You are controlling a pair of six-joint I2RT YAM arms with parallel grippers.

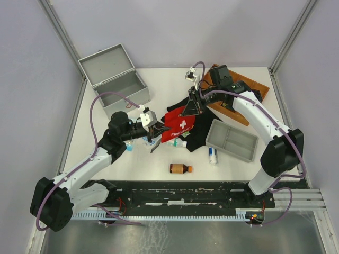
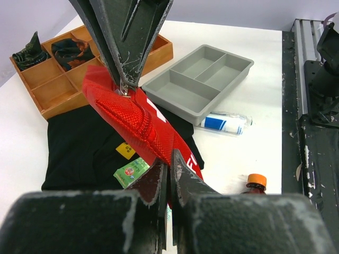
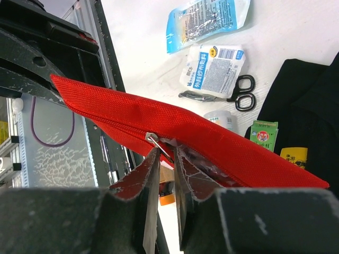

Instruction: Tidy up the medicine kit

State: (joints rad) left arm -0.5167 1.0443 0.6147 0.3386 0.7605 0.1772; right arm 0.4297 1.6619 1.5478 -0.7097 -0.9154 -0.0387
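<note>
Left gripper (image 2: 170, 172) pinches the red pouch (image 1: 179, 126) by its left edge; right gripper (image 3: 165, 156) pinches its zipper pull (image 3: 153, 138). The medicine kit (image 1: 114, 79), lid open, sits at ten o'clock on the table (image 1: 169, 84), well apart.

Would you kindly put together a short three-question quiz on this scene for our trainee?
1. True or false: the case has its lid open.
2. How many pairs of fingers grip the red pouch? A) none B) one C) two
3. Fill in: the right fingers pinch the pouch's zip ____.

Key: 1 true; 2 C, the left fingers hold it too; 3 pull.
</note>
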